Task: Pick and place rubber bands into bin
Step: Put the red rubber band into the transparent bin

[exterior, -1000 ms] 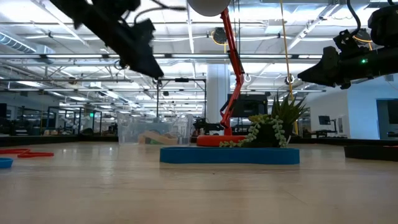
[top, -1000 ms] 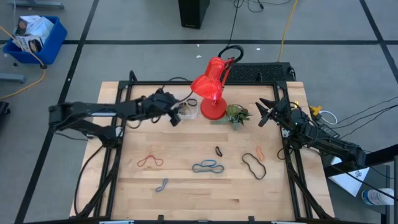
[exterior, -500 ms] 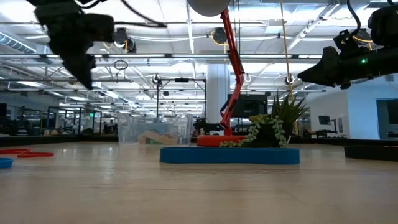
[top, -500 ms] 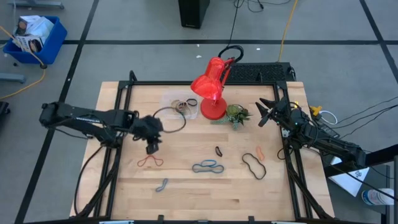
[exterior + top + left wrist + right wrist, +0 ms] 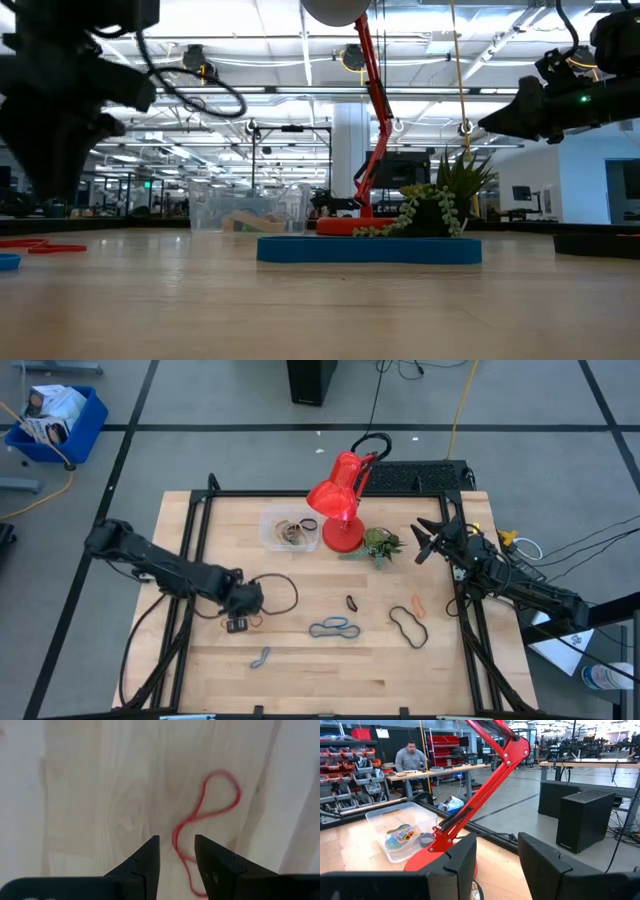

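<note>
A red rubber band (image 5: 207,812) lies on the wood in a twisted figure-eight. My left gripper (image 5: 176,851) points down just above it, open, with one end of the band showing between the fingertips; I see no touch. The high view places that gripper (image 5: 238,625) near the table's left-middle. The clear bin (image 5: 290,532) stands at the back beside the lamp base, with several bands in it. More rubber bands lie loose: blue-grey (image 5: 335,627), black (image 5: 408,627), orange (image 5: 418,605), grey (image 5: 261,656). My right gripper (image 5: 420,540) waits open at the right edge, pointing level.
A red desk lamp (image 5: 335,500) and a small potted plant (image 5: 380,545) stand at the back middle, next to the bin (image 5: 400,832). A small dark band (image 5: 352,602) lies mid-table. A black cable loop (image 5: 280,592) trails from the left arm. A person sits at a bench beyond the table.
My left gripper has swung from above the bin toward the table's near-left, come down, and tipped from slanting to pointing straight down over the red band. The bands and the bin have stayed where they were.
</note>
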Controlling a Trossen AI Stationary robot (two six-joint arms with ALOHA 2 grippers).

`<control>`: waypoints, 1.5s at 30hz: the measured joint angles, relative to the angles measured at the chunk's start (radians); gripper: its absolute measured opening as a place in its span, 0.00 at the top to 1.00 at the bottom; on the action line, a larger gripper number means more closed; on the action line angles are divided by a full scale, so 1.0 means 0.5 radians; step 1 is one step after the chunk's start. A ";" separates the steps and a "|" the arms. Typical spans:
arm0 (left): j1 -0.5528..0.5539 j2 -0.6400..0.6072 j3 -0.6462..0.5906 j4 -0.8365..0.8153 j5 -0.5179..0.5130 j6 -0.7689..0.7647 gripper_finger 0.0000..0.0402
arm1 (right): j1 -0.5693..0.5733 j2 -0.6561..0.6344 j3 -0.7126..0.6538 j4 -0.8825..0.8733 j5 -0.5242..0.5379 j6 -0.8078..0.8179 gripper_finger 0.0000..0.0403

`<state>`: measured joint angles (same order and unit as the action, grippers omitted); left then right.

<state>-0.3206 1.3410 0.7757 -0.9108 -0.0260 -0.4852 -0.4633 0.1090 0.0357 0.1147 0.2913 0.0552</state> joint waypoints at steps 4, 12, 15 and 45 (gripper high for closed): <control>-0.033 0.123 0.000 -0.012 0.001 -0.040 0.68 | 0.000 0.005 0.000 0.001 0.000 0.005 0.65; -0.035 0.243 -0.002 -0.011 0.068 -0.028 0.68 | 0.000 0.009 0.000 0.001 0.000 0.022 0.65; -0.035 0.251 -0.002 -0.010 0.068 -0.028 0.68 | 0.000 0.010 0.000 0.001 -0.001 0.023 0.65; -0.037 0.243 -0.286 0.422 0.112 -0.141 0.85 | 0.000 0.010 -0.001 0.001 -0.001 0.023 0.65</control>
<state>-0.3389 1.4624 0.6327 -0.6999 0.0299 -0.5555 -0.4633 0.1139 0.0354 0.1154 0.2909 0.0666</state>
